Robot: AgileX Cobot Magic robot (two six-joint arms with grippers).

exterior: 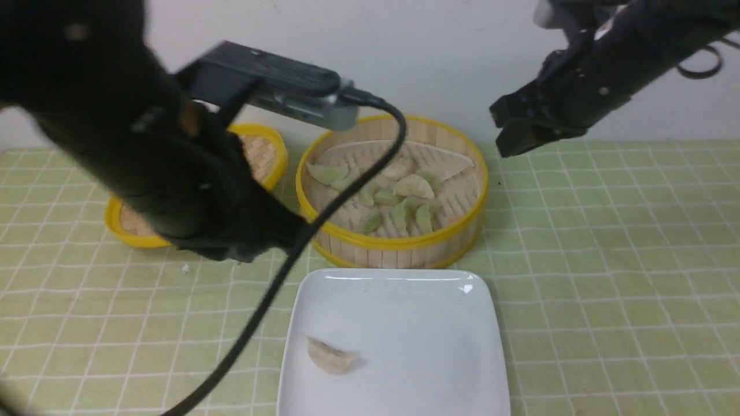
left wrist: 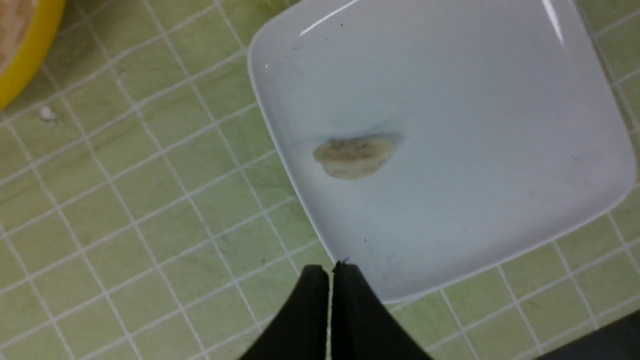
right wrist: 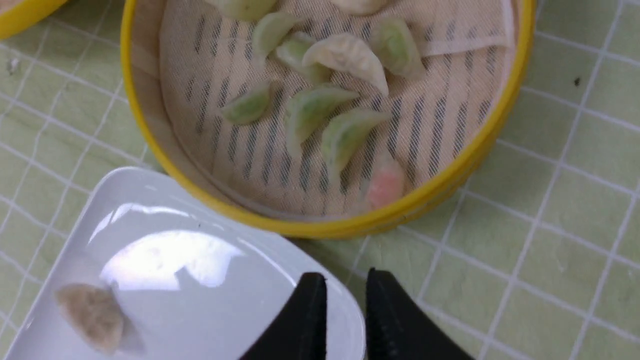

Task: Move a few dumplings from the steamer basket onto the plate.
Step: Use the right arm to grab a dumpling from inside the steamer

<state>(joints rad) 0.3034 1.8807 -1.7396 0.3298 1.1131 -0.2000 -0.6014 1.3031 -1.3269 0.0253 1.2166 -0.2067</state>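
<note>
The steamer basket (exterior: 399,242) stands at the middle back and holds several dumplings, mostly pale green (exterior: 370,221), two whitish (exterior: 413,186) and one pinkish (right wrist: 385,185). In front of it lies the white plate (exterior: 404,312) with a single beige dumpling (exterior: 330,355) near its left side. In the left wrist view my left gripper (left wrist: 330,270) is shut and empty, raised over the plate's edge (left wrist: 320,235), a little off the beige dumpling (left wrist: 354,156). My right gripper (right wrist: 346,280) hangs high to the right of the basket (exterior: 511,130), jaws slightly apart, nothing between them.
A shallow yellow-rimmed woven lid (exterior: 124,228) lies at the back left, partly hidden by my left arm (exterior: 173,173). A black cable (exterior: 260,312) hangs across the basket's left side. A small white crumb (exterior: 185,268) sits on the green checked cloth (exterior: 607,289).
</note>
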